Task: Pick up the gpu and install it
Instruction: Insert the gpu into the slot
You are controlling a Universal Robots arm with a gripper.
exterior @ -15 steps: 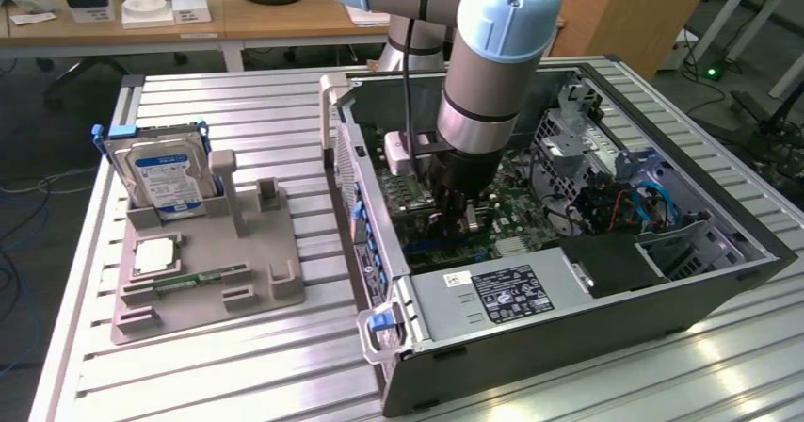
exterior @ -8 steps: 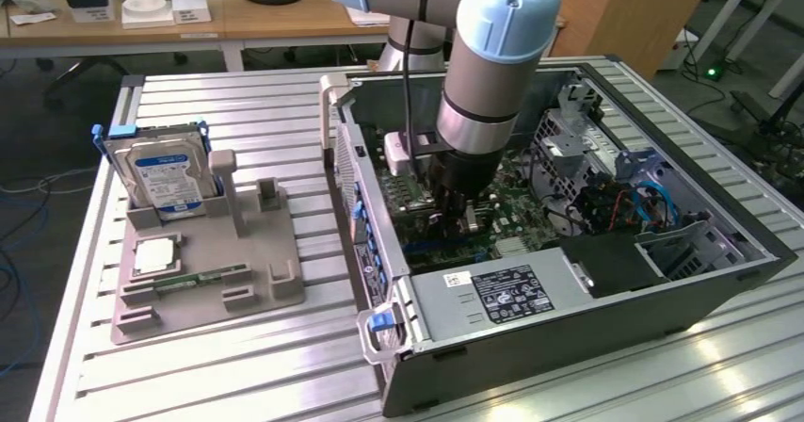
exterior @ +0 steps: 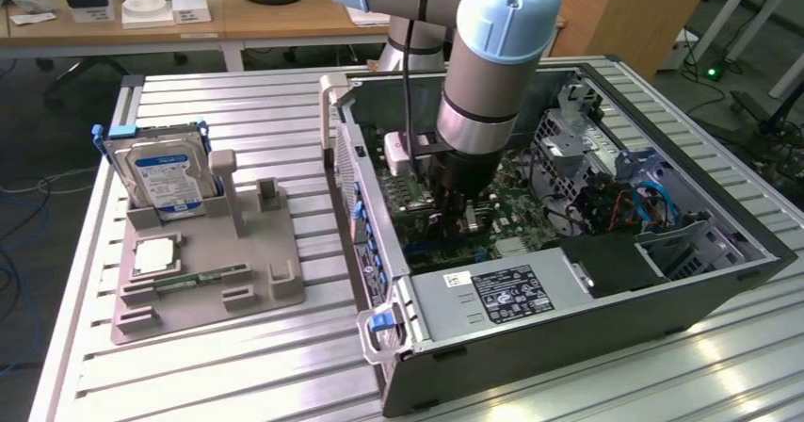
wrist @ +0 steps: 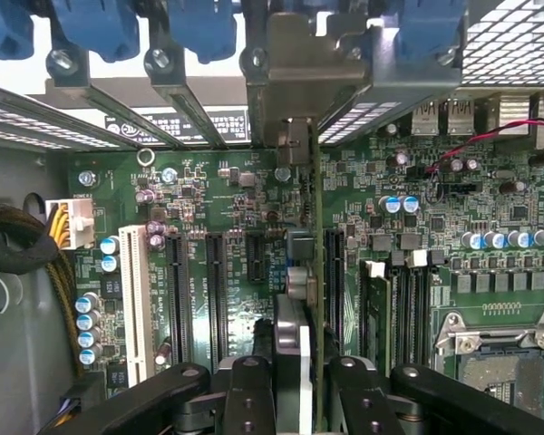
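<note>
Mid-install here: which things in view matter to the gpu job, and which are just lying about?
In the job: tool, gripping the gpu; motherboard; computer case.
Lying about: hard drive, memory stick, grey holder.

Even indoor light over my bench [exterior: 226, 102] in the exterior view, bright streaks of glare on the ribbed metal esp. near the case [exterior: 590, 328]. My arm [exterior: 496, 55] catches a soft highlight up top, throws shade down onto the board under my tool. Case interior dim. Wrist view: motherboard [wrist: 236, 236] sharp and well lit ahead of my tool, washed-out white behind the blue clips [wrist: 199, 27] far ahead. My gripper [wrist: 295, 399] right at the lens is dark, slightly soft.
</note>
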